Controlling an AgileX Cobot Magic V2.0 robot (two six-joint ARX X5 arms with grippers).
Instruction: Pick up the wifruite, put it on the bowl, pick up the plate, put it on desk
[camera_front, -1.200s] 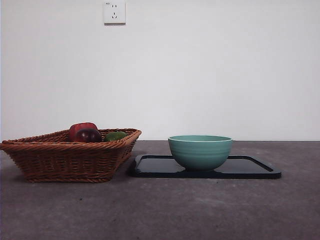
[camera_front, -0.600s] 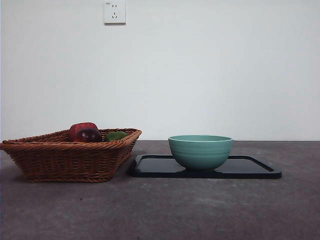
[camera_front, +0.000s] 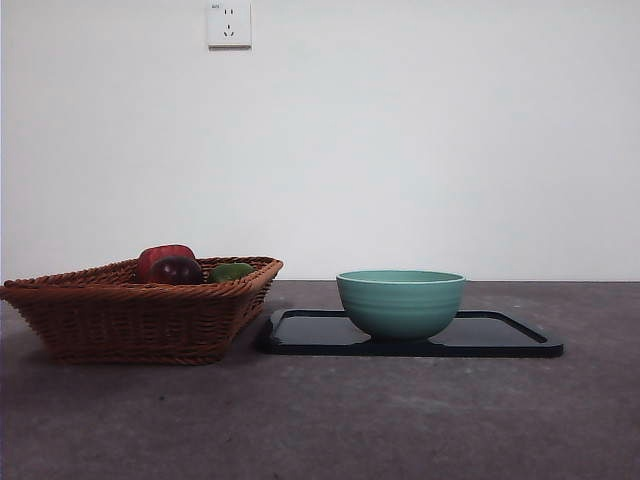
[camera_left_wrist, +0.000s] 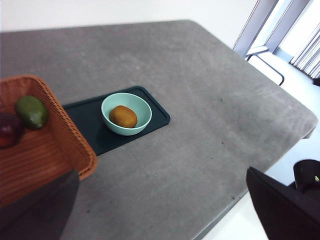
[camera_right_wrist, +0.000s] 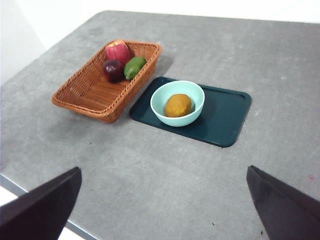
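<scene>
The brownish-orange wifruite (camera_left_wrist: 123, 116) (camera_right_wrist: 178, 105) lies inside the mint-teal bowl (camera_front: 400, 303) (camera_left_wrist: 126, 114) (camera_right_wrist: 177, 103). From the front view the fruit is hidden by the bowl's wall. The bowl stands on a dark flat plate (camera_front: 500, 338) (camera_left_wrist: 87, 120) (camera_right_wrist: 225, 117) on the grey desk (camera_front: 330, 420). My left gripper (camera_left_wrist: 160, 210) and right gripper (camera_right_wrist: 162, 207) are both open and empty, held high above the desk and well away from the bowl. Neither arm shows in the front view.
A wicker basket (camera_front: 130, 315) (camera_left_wrist: 30, 160) (camera_right_wrist: 90, 90) stands beside the plate, holding a red fruit (camera_right_wrist: 118, 51), a dark purple fruit (camera_right_wrist: 113, 69) and a green fruit (camera_right_wrist: 134, 66). The desk's edges show in both wrist views. A wall socket (camera_front: 229, 24) is on the back wall.
</scene>
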